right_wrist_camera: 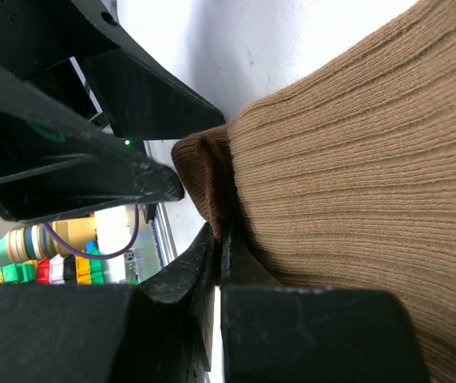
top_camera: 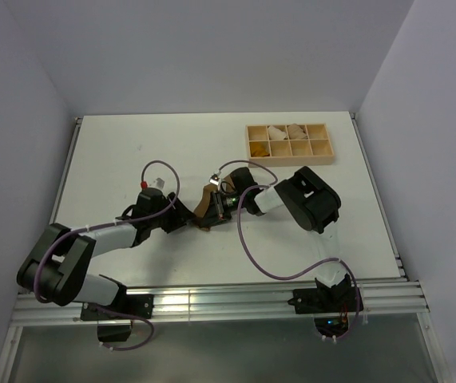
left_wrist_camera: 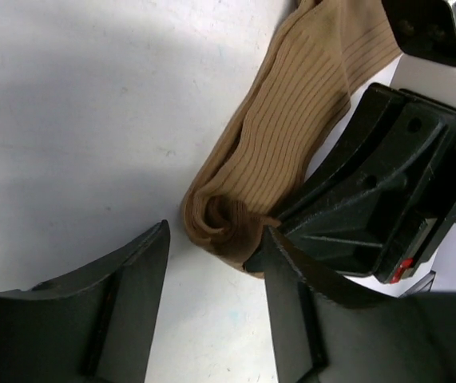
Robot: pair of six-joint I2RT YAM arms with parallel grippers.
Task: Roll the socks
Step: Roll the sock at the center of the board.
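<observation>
Both arms lean in toward the middle of the white counter (top_camera: pixel 132 152), and their ends meet over a single tan-brown sock (left_wrist_camera: pixel 307 104). The sock lies flat on the counter, ribbed lengthwise. Its near end is curled over into a small, tight roll, and the rest stretches away from that roll toward the far side.

The right tool (right_wrist_camera: pixel 221 233) has its two fingers pressed together with a fold of the sock pinched between them, right at the rolled end. From its own camera the knit fills most of the frame and the darker edge of the fabric bunches just above the pinch.

The left tool (left_wrist_camera: pixel 217 233) sits just beside the roll with its fingers (left_wrist_camera: pixel 124 303) spread apart. Nothing is gripped between them. The roll lies just past the gap, and one fingertip is close against the right tool's black body. The two tools are almost touching, facing each other across the curled end.

From above, the sock shows only as a small brown patch between the two wrists, mostly hidden by them.

Well apart, at the far right of the counter, stands a wooden tray (top_camera: pixel 287 125) divided into small compartments. Two pale bundles sit in its far row. There is something yellowish in a near compartment, too small to make out.
</observation>
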